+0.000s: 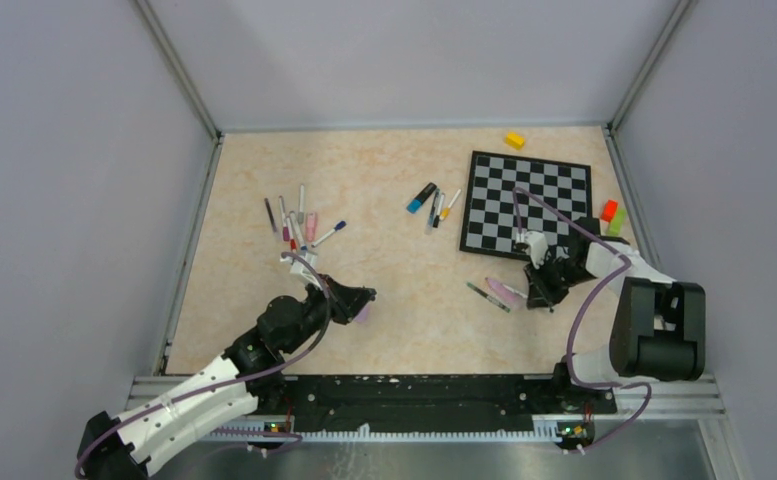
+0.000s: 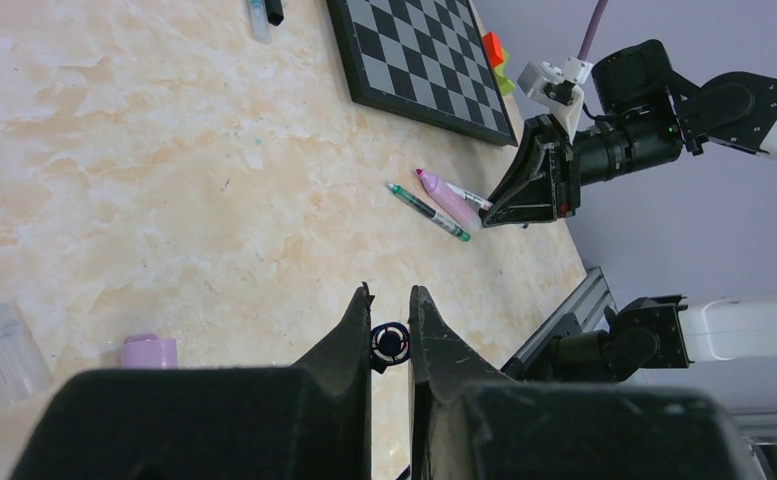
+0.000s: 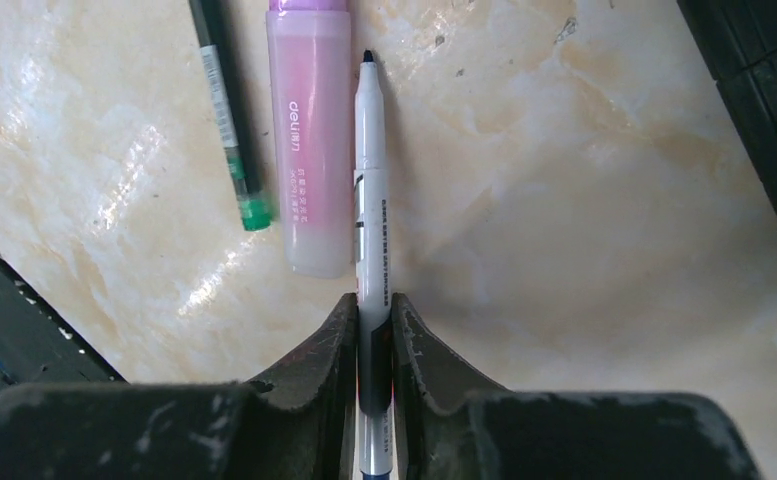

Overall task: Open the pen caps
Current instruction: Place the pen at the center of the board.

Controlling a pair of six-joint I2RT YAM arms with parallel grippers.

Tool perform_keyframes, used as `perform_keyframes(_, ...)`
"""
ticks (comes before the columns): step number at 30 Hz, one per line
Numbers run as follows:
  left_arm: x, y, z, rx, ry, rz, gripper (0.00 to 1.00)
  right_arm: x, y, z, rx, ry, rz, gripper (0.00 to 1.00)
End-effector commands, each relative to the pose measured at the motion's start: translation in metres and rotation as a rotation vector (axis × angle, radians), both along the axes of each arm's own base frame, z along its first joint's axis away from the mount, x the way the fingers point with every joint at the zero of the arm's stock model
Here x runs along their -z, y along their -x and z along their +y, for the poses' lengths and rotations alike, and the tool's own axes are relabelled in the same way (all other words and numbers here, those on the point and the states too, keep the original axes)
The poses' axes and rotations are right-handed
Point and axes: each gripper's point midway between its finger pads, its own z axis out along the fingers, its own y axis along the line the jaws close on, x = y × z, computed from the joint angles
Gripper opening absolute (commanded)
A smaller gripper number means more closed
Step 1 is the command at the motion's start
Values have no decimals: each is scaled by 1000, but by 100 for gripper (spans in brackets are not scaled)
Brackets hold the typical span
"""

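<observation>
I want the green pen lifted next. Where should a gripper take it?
Probably mid-barrel of the green pen, from straight above, jaws across it: it lies flat and thin, with a gap to the pink highlighter for one finger.

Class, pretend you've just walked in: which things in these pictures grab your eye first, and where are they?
The black-and-white chessboard at the far right stands out most. Just nearer, the right gripper clamps its jaws on a white pen beside a pink highlighter. A scatter of pens lies on the left.
</observation>
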Motion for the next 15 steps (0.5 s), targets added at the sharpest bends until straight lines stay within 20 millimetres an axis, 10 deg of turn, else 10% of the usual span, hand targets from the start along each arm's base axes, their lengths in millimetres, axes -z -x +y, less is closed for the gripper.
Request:
perform_keyframes(1, -3, -1, -1, 1, 20, -12, 3, -7, -8, 3, -15, -13, -14, 18)
perform_keyframes(15, 5, 1, -7, 33, -1, 19, 7, -27, -15, 12, -29, -63, -87, 34)
